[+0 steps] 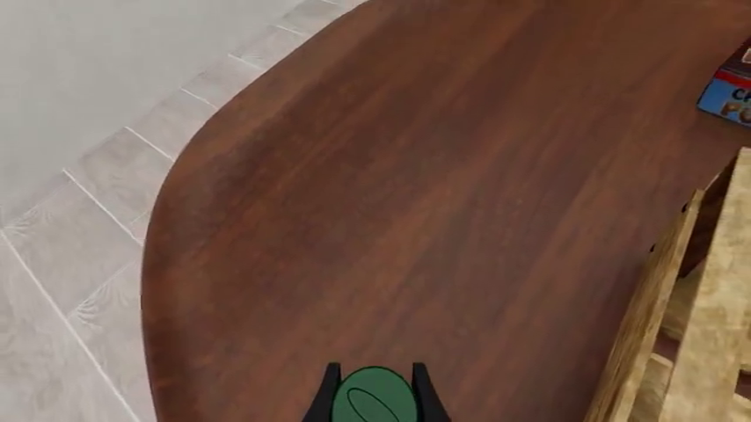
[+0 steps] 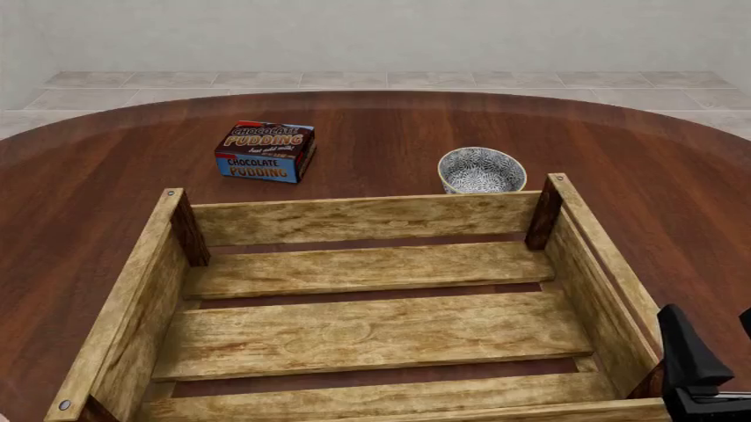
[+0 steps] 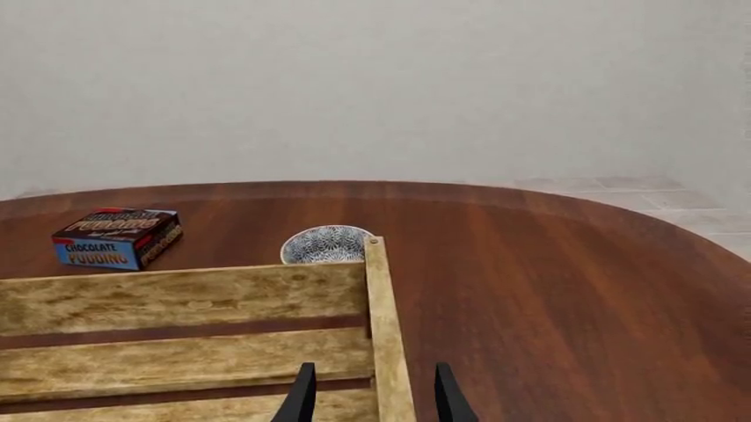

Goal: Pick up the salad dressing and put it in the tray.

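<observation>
Black fingers of the left gripper (image 1: 375, 400) close on either side of a dark green cap at the bottom centre of the left wrist frame; that cap belongs to the salad dressing (image 1: 375, 403), seen end-on, so only its rounded top shows and the white body is hidden. The jaws press against the cap's two flanks, clamped on the bottle. Around it spreads the reddish-brown table (image 1: 411, 193), its curved edge running from the top of that frame down the left side, with pale floor tiles (image 1: 83, 229) past the edge. At the right border of the same frame stand the light-wood planks of the tray (image 1: 687, 343), and a blue corner of the pudding box (image 1: 730, 92) pokes in at the upper right.

Neither the bottle nor the left gripper shows in the front view. There the right gripper (image 2: 716, 356) sits at the lower right corner, just outside the tray's right wall, only partly in frame. In the right wrist view its two dark fingertips stand apart at the bottom centre, straddling that wall with nothing between them but the plank.

The tray fills the lower half of the front frame, its slatted floor bare. Beyond its far wall, the pudding box lies at upper left and a small patterned bowl (image 2: 481, 170) at upper right, just beside the tray's far right corner post.
</observation>
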